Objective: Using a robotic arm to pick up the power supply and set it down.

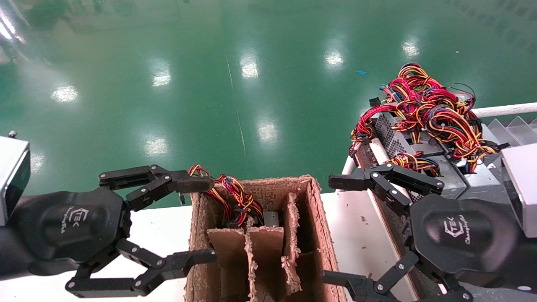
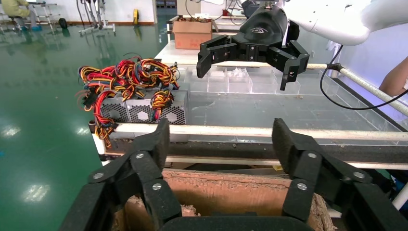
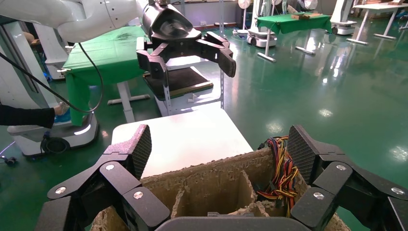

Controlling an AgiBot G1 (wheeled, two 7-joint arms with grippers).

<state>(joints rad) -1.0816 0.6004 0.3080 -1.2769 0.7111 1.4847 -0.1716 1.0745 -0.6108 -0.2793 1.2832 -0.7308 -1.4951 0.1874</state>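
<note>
The left gripper [image 1: 207,220] hangs spread wide at the left wall of the cardboard box [image 1: 319,218], holding nothing. The right gripper [image 1: 335,228] is spread too, at the right wall. A power supply [image 1: 268,218] sits in a far compartment, its wires [image 1: 235,193] spilling over the rim.

Setting: industrial workshop or robotics test hall. Glossy green epoxy floor [image 1: 235,79] reflecting overhead lights fills the head view from 9 to 2 o'clock. White bench [image 1: 159,226] at 6 o'clock carries a worn cardboard box [image 1: 260,235]. Right wrist view shows more tables under green cloth [image 3: 293,21] on the same floor. Left wrist view shows a clear divided tray [image 2: 240,79] beside stacked power supplies [image 2: 144,108].
</note>
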